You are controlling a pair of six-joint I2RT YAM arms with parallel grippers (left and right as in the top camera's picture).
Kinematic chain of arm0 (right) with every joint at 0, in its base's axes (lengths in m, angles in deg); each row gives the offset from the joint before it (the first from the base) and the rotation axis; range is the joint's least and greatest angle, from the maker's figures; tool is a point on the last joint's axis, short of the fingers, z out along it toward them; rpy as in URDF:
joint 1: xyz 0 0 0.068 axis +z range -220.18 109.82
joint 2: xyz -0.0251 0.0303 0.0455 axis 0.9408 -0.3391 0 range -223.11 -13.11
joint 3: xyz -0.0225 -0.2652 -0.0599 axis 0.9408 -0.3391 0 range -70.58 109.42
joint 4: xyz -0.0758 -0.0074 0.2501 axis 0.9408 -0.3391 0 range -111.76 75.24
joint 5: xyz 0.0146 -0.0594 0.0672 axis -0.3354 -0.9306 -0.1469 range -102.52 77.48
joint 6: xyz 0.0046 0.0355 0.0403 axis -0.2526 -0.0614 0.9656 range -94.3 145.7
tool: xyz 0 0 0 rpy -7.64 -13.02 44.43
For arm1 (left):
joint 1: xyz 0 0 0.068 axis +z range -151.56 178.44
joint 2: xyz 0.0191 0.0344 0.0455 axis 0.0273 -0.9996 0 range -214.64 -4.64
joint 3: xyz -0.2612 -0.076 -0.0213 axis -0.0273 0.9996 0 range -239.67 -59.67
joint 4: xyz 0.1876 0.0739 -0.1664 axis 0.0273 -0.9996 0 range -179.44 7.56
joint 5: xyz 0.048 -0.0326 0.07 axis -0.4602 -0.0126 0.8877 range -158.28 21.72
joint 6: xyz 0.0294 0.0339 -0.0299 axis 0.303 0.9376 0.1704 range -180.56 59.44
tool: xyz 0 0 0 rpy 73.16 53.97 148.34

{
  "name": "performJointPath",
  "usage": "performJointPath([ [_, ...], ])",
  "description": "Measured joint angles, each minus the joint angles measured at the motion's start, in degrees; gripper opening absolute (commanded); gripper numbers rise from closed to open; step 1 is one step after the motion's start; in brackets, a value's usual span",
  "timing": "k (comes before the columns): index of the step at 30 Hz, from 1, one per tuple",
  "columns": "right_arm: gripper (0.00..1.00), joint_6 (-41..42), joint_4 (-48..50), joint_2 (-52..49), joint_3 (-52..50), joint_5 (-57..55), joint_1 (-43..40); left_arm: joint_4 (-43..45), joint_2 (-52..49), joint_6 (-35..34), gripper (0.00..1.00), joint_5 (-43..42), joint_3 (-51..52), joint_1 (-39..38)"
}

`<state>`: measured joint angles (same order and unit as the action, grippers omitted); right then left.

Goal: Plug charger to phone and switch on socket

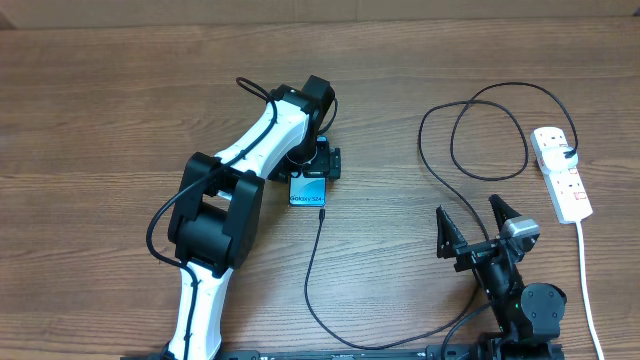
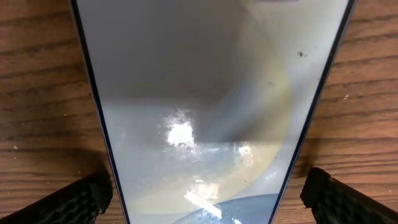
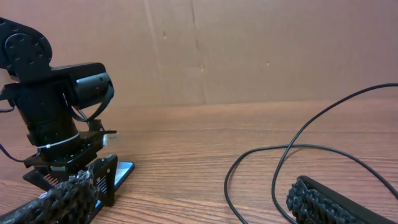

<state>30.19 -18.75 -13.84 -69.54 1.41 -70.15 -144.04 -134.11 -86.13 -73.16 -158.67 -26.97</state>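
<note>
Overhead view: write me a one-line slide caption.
Left gripper open astride the phone, charger tip at its end; right gripper open, apart from the socket.

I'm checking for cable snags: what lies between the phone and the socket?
In the overhead view, only the charger lies between the phone and the socket, its black loops on otherwise bare table.

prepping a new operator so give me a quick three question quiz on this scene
1. True or false: the right gripper is shut on the charger.
2. Which gripper straddles the phone? A left gripper, B right gripper, C neither.
3. Fill in: the socket lies nearer the ___ gripper.
Key: 1 false, it is open, charger not gripped; 2 A; 3 right.
</note>
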Motion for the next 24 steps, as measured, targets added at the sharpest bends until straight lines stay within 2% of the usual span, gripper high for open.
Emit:
performJointPath([
  [3, 1.0, 0.0, -0.02, 0.0, 0.0, 0.0, 0.0, 0.76, 0.13, -0.26, 0.85, 0.17, 0.15, 0.0],
  [6, 1.0, -0.02, 0.0, 0.0, 0.0, 0.0, 0.0, 1.55, 0.15, -0.31, 0.79, 0.61, 0.2, 0.0],
  [8, 1.0, 0.0, 0.0, 0.0, 0.0, -0.02, 0.0, 1.57, 0.15, -0.39, 0.8, 0.57, 0.2, 0.0],
  [11, 1.0, -0.02, 0.02, 0.0, 0.0, -0.02, 0.0, 1.68, 0.15, -0.31, 1.0, 0.37, 0.2, 0.0],
  [24, 1.0, -0.02, 0.02, 0.0, 0.0, 0.0, 0.0, 4.26, 0.31, -0.63, 0.98, 1.25, 0.24, -0.37],
])
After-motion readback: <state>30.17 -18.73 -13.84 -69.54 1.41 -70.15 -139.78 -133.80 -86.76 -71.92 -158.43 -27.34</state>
